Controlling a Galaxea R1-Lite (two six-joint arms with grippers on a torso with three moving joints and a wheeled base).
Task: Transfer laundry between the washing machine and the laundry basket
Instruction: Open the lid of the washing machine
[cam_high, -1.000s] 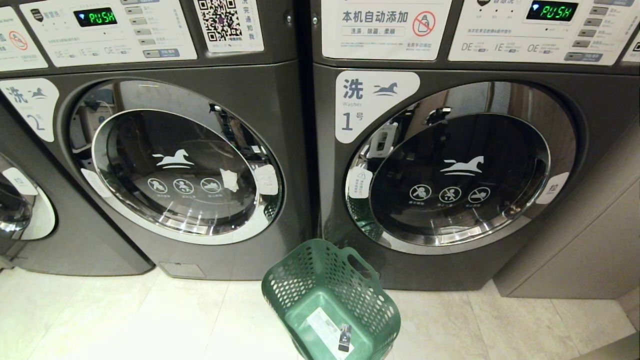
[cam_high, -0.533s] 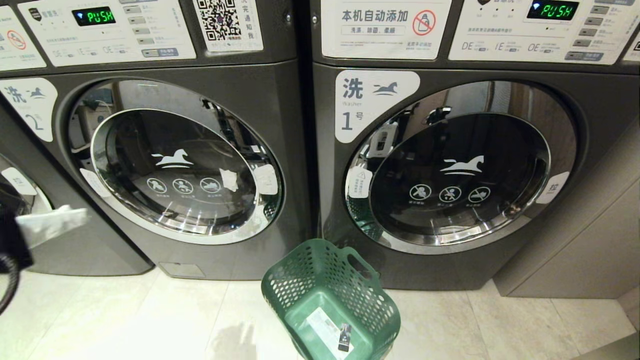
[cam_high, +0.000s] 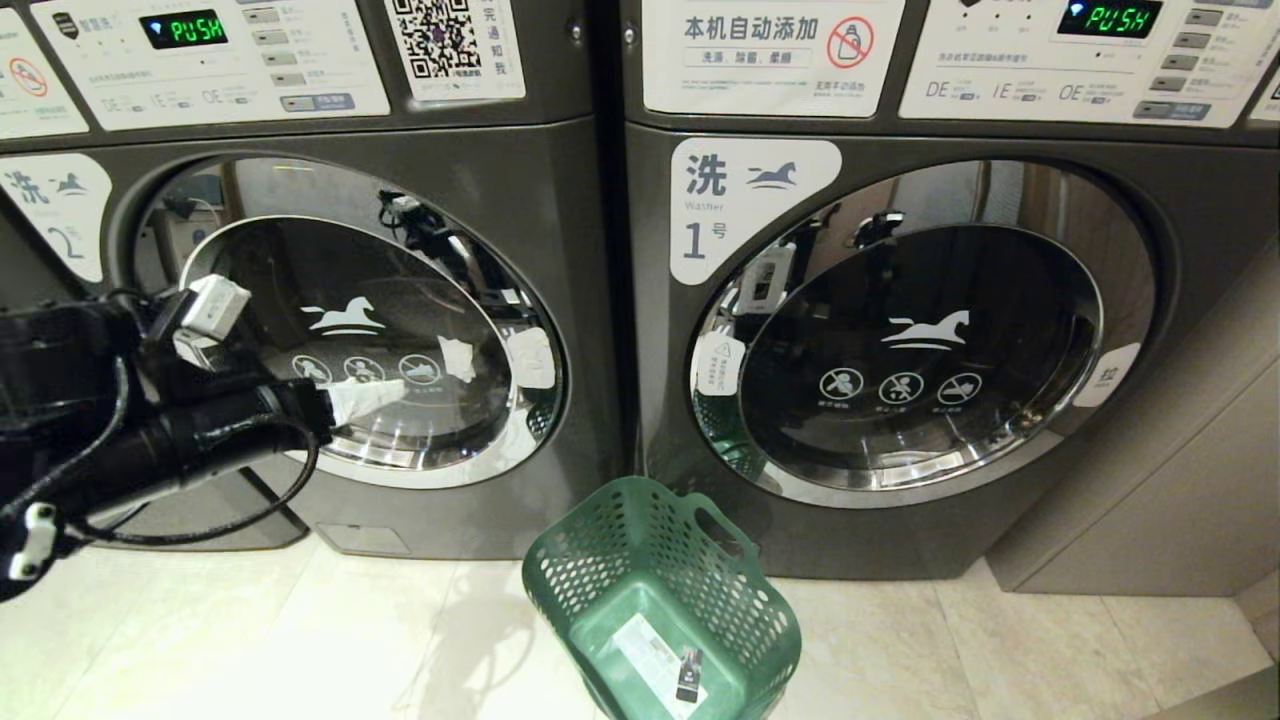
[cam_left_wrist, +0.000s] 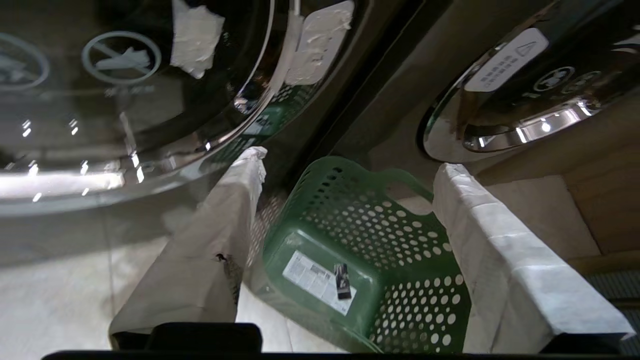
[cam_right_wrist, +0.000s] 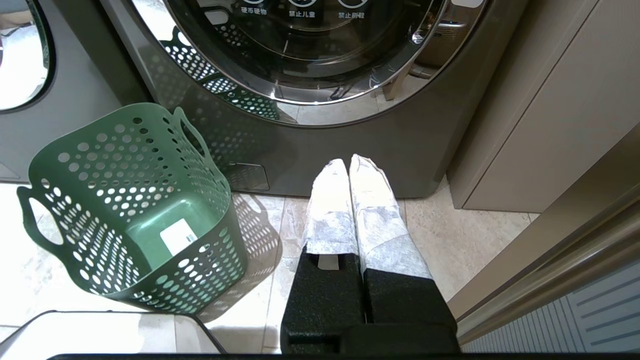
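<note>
The washing machine (cam_high: 565, 190) marked 2 stands at the left with its round glass door (cam_high: 400, 300) shut. My left gripper (cam_high: 290, 352) hangs open in front of that door's lower left, its white-wrapped fingers (cam_left_wrist: 240, 200) spread wide with nothing between them. The green laundry basket (cam_high: 660, 600) sits on the floor between the two washers, holding only a white label and a small dark object; past the open left gripper (cam_left_wrist: 350, 162) it shows as the laundry basket (cam_left_wrist: 380, 235). The laundry is out of view. My right gripper (cam_right_wrist: 348, 162) is shut and empty, low over the floor beside the basket (cam_right_wrist: 125, 200).
The washer marked 1 (cam_high: 900, 330) stands at the right, door shut. A beige cabinet side (cam_high: 1150, 480) borders it at the far right. Another washer (cam_high: 200, 510) sits behind my left arm. Pale floor tiles (cam_high: 300, 640) lie in front.
My left arm has come in from the left edge and come down in front of washer 2's door, and its fingers have spread open. The right arm and the basket have not moved.
</note>
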